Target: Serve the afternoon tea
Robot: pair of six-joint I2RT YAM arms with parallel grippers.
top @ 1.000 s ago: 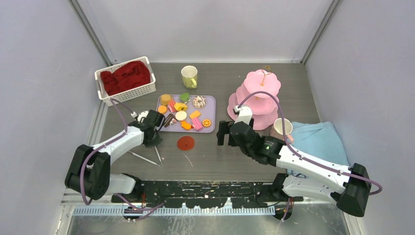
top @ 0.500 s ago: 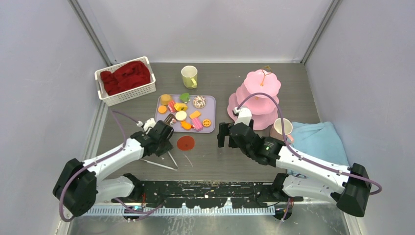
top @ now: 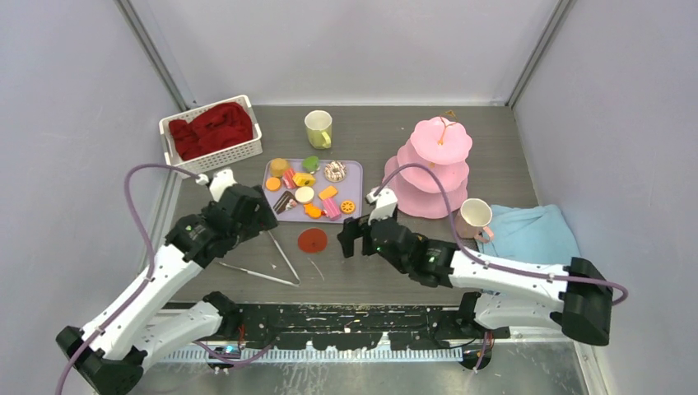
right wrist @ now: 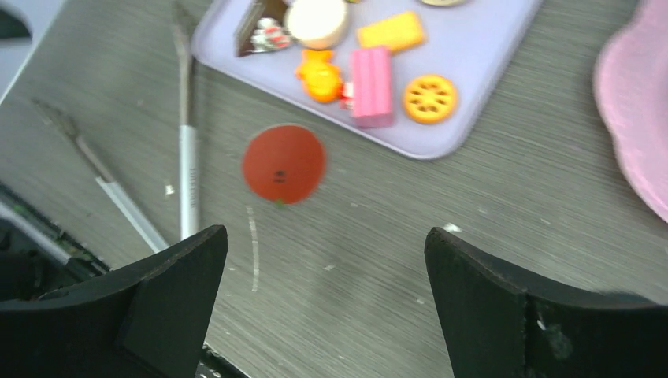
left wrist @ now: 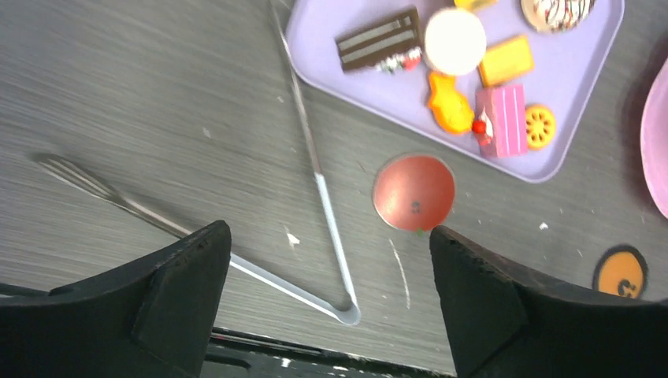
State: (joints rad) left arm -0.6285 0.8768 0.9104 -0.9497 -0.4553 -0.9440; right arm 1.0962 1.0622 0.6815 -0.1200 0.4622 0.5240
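Small toy pastries [top: 306, 188] lie on a lilac tray [top: 355, 176] at mid-table. A flat red round sweet [top: 312, 240] sits on the table just in front of the tray. The pink three-tier stand [top: 436, 169] stands at the right with the pink mug [top: 472, 216] beside it. The yellow-green mug [top: 318, 128] is behind the tray. My left gripper [top: 249, 216] hangs open above metal tongs [left wrist: 315, 169] that lie on the table. My right gripper [top: 349, 239] is open and empty, just right of the red sweet [right wrist: 283, 163].
A white basket [top: 211, 156] of red cloth stands at the back left. A folded light-blue towel [top: 533, 232] lies right of the pink mug. The tongs [top: 276, 259] spread in a V away from the table's near edge.
My left gripper has opened and risen, leaving the tongs on the table. My right gripper has moved left, closer to the red sweet.
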